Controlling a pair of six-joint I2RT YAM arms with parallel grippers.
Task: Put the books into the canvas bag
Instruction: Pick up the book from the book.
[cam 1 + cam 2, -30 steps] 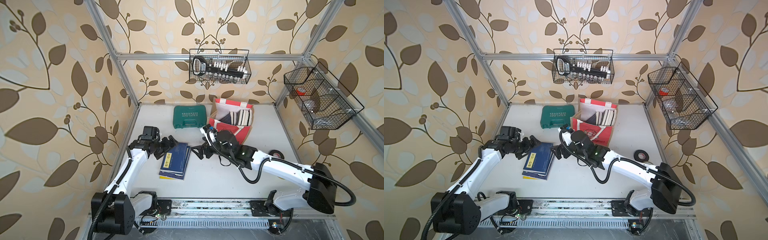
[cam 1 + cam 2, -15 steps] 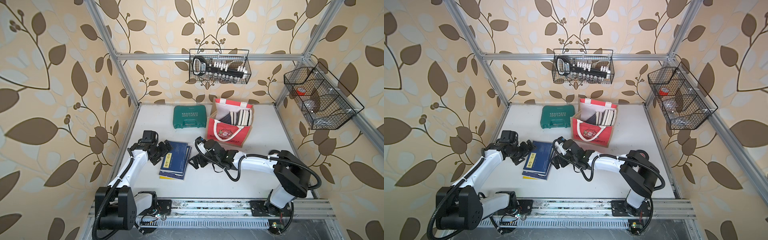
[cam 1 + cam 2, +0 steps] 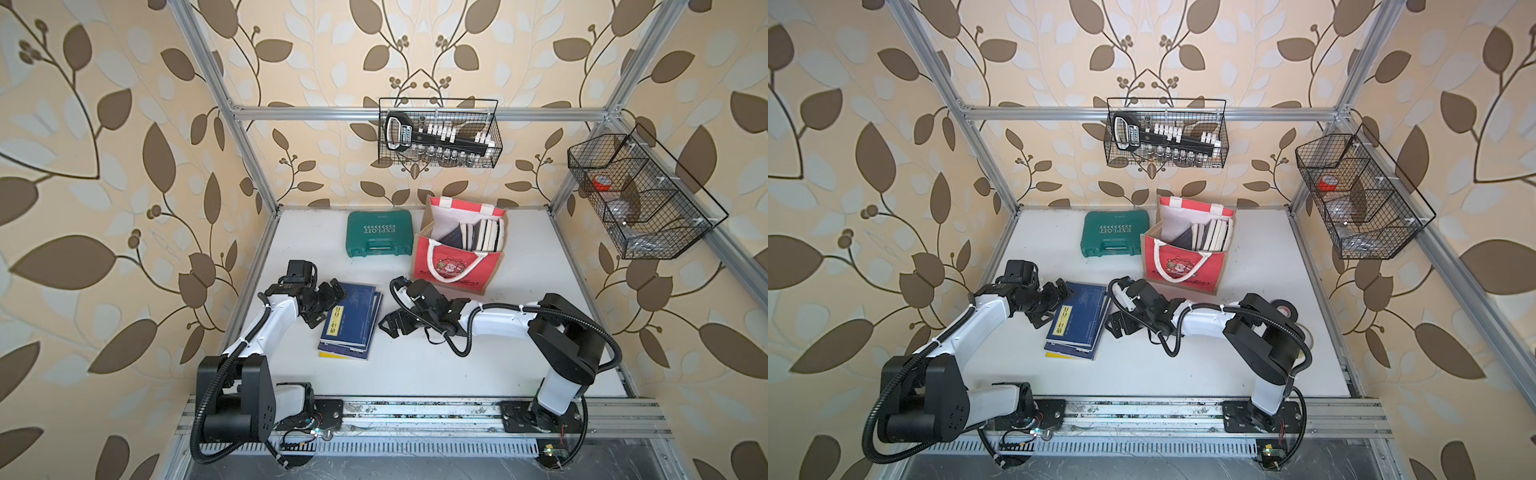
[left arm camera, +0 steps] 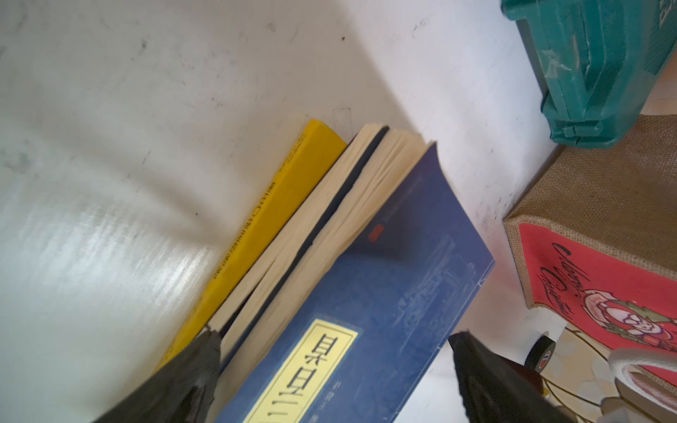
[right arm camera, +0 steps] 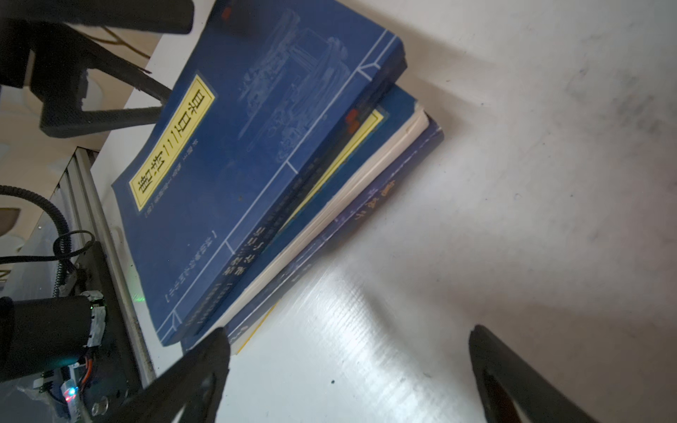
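Both pincers stand wide open and hold nothing: our left gripper (image 3: 327,305) is beside the left edge of the stack of books (image 3: 351,322), our right gripper (image 3: 394,326) beside its right edge. Behind them we see other books (image 3: 484,235) standing in the canvas bag (image 3: 453,270), with a green tool case (image 3: 379,232) just beside it. The white table (image 3: 415,370) is scuffed, and the walls carry leaf wallpaper.

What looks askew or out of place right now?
The book stack is uneven: lower books jut past the top book, with a yellow book at the bottom. The bag stands upright; nothing spilled.
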